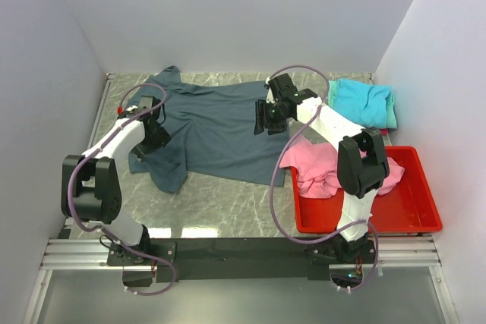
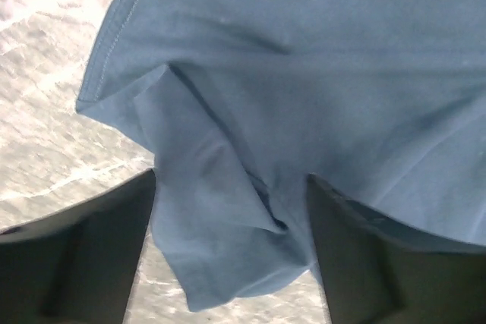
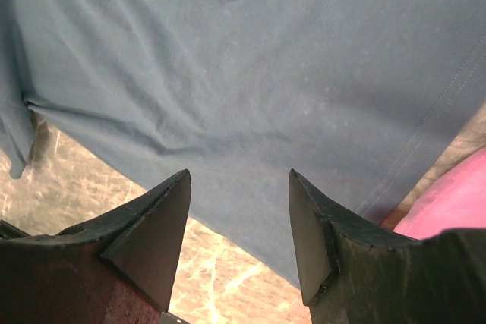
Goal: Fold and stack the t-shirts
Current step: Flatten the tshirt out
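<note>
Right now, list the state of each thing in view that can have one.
blue-grey t-shirt, unfolded, spread on the table, one corner bunched.
red bin, upright, partly filled.
pink t-shirt, crumpled, spilling over the red bin's rim.
turquoise t-shirt, folded.
left tool, open around bunched cloth.
right tool, open above the blue-grey t-shirt's hem.

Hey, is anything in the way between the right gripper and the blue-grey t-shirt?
Nothing visible. The right gripper hangs open right over the blue-grey t-shirt, only its cloth beneath. The pink t-shirt lies beside the hem, not between.
</note>
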Controlling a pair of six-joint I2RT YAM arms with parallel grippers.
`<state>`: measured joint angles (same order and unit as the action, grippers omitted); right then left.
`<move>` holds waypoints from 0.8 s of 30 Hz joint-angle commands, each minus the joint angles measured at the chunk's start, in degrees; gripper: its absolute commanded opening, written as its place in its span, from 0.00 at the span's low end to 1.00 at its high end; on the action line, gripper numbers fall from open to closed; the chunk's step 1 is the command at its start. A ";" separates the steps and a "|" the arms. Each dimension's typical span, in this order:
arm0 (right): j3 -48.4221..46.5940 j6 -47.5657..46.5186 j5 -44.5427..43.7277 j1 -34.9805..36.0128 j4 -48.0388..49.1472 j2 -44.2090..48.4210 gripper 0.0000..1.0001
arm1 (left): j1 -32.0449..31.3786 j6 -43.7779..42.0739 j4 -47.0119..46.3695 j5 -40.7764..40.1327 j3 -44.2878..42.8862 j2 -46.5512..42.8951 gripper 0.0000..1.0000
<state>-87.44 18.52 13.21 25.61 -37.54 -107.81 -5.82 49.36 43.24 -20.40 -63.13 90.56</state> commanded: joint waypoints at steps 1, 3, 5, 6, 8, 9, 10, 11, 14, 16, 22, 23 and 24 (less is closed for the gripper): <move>-3.09 -0.68 0.41 0.94 -1.04 1.55 0.61 | -0.15 -1.12 -0.44 0.19 -1.56 -2.93 0.89; -3.26 -0.68 0.15 0.94 -1.31 1.72 0.61 | -0.15 -0.15 0.17 -1.12 -0.16 -5.21 0.92; -3.26 -0.68 -0.12 1.03 -1.40 2.16 0.61 | -0.06 1.34 1.49 -2.35 1.51 -8.02 0.91; -3.26 -0.68 -0.12 1.20 -1.48 2.25 0.61 | 0.02 2.83 1.67 -2.97 3.61 -8.82 0.87; -3.00 -0.59 -0.12 1.38 -1.75 2.43 0.61 | 0.02 4.85 1.49 -3.33 5.91 -11.01 0.81; -3.09 -0.59 0.06 1.55 -1.83 2.34 0.61 | 0.20 5.47 1.32 -3.24 8.18 -11.55 0.75; -3.00 -0.59 0.06 1.73 -2.01 2.43 0.61 | 0.37 6.00 1.32 -3.07 9.16 -11.99 0.72; -3.00 -0.68 0.06 1.90 -2.19 2.34 0.61 | 0.81 6.44 0.62 -2.63 10.13 -12.51 0.69; -2.74 -0.86 0.15 2.52 -2.45 2.25 0.61 | 1.43 6.19 -1.84 -0.52 12.51 -12.08 0.67; -2.82 -0.77 0.32 2.87 -2.71 1.99 0.61 | 1.43 6.10 -2.72 0.62 12.51 -11.12 0.66; -4.14 -0.59 0.32 3.48 -3.15 1.55 0.61 | 1.43 4.60 -7.81 2.47 11.02 -5.67 0.69; -4.58 -0.59 0.32 3.49 -3.24 1.64 0.61 | 1.43 4.17 -8.61 3.00 10.23 -5.23 0.68; -4.67 -0.59 0.32 3.57 -3.42 1.55 0.61 | 1.43 3.99 -9.22 3.18 9.61 -4.79 0.68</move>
<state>-88.64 18.33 13.19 28.73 -40.32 -107.81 -4.51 54.17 38.59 -18.92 -50.61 84.42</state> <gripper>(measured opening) 0.612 0.685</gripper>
